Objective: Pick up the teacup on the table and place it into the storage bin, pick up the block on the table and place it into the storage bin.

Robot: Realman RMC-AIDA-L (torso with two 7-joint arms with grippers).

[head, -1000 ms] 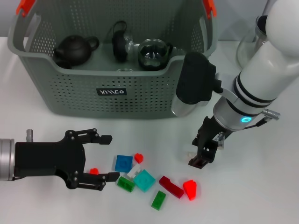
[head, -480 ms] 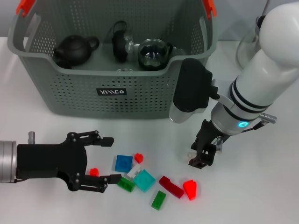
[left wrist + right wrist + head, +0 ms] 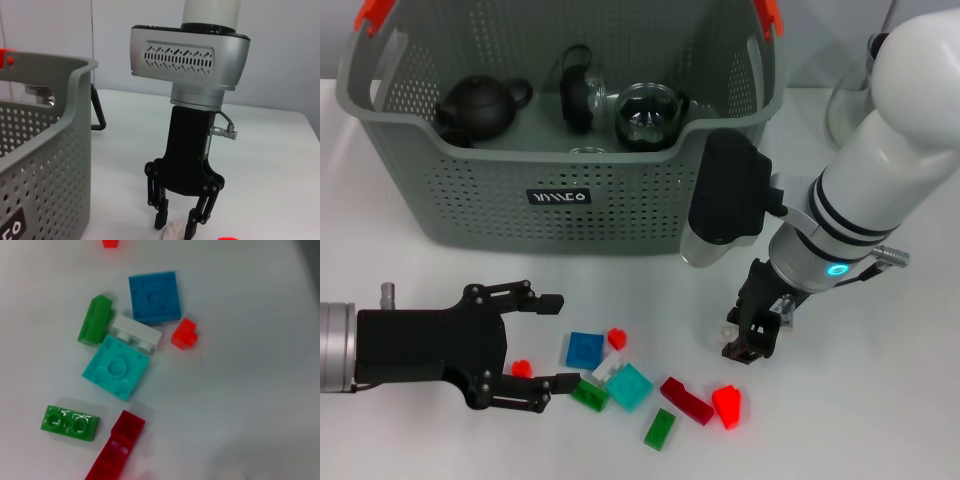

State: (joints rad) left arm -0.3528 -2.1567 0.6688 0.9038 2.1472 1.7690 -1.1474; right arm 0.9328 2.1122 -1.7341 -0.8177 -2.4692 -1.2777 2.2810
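Right end effector (image 3: 751,337) straddling white block (image 3: 174,231)

Bright, even light; soft shadows

White arm (image 3: 905,130), black tools, cyan LED (image 3: 836,268)

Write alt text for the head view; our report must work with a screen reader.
The right tool reaches down around a small white block on the white table, right of scattered coloured blocks. The left tool hovers open beside them, before a grey-green storage bin holding teapots.
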